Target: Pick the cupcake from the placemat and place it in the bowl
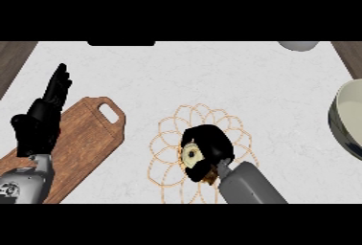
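A round lace-patterned placemat [173, 139] lies in the middle of the white counter. My right hand [205, 146] is over it, fingers curled round the cupcake [209, 178], of which a pale round part with a dark centre shows at the left of the hand and a brown bit below it. The bowl [346, 117], pale inside with a grey rim, sits at the right edge, partly cut off by the view. My left hand [46, 112] rests open at the left, fingers pointing up, above the wooden board.
A wooden cutting board [84, 143] with a handle hole lies at the left under my left forearm. A dark object [120, 43] and a grey round object [297, 45] sit at the far edge. Brown strips border both sides of the counter.
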You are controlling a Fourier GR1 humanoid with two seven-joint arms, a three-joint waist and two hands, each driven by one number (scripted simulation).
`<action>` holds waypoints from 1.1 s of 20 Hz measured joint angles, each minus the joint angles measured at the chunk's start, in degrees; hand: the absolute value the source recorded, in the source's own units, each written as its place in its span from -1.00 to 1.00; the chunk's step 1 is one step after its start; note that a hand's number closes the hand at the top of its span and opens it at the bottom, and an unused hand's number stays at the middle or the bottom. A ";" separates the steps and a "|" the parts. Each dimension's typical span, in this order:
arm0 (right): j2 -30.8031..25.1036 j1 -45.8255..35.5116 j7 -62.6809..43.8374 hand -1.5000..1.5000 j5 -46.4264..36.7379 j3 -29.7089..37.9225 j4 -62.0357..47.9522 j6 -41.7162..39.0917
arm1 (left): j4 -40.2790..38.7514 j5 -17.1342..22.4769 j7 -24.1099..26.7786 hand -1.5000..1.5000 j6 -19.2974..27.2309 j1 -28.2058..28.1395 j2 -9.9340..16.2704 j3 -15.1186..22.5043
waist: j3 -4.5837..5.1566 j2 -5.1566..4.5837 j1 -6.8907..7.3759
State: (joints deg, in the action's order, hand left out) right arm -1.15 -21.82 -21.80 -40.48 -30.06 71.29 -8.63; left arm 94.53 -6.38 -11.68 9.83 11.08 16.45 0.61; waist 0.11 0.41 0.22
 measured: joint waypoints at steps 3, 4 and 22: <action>0.44 -0.79 0.14 1.00 0.50 -0.69 -0.76 1.45 | -0.82 -1.31 0.57 0.00 0.11 0.28 -1.31 -0.04 | -0.02 -0.15 -0.04; 0.54 -0.96 0.09 1.00 0.81 -1.01 -0.94 1.95 | -0.48 -1.25 0.44 0.00 -0.43 0.23 -1.31 -0.50 | -0.03 -0.17 -0.03; 1.11 6.19 -25.30 1.00 -7.71 -8.47 25.18 13.35 | -1.44 -2.36 2.00 0.00 -1.75 -0.75 -2.86 -2.50 | -0.09 -0.05 -0.78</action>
State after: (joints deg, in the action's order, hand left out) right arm -0.04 -15.64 -47.10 -48.19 -38.54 96.47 4.72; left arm 93.09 -8.74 -9.68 8.09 10.33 13.59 -1.89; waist 0.01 0.36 -0.56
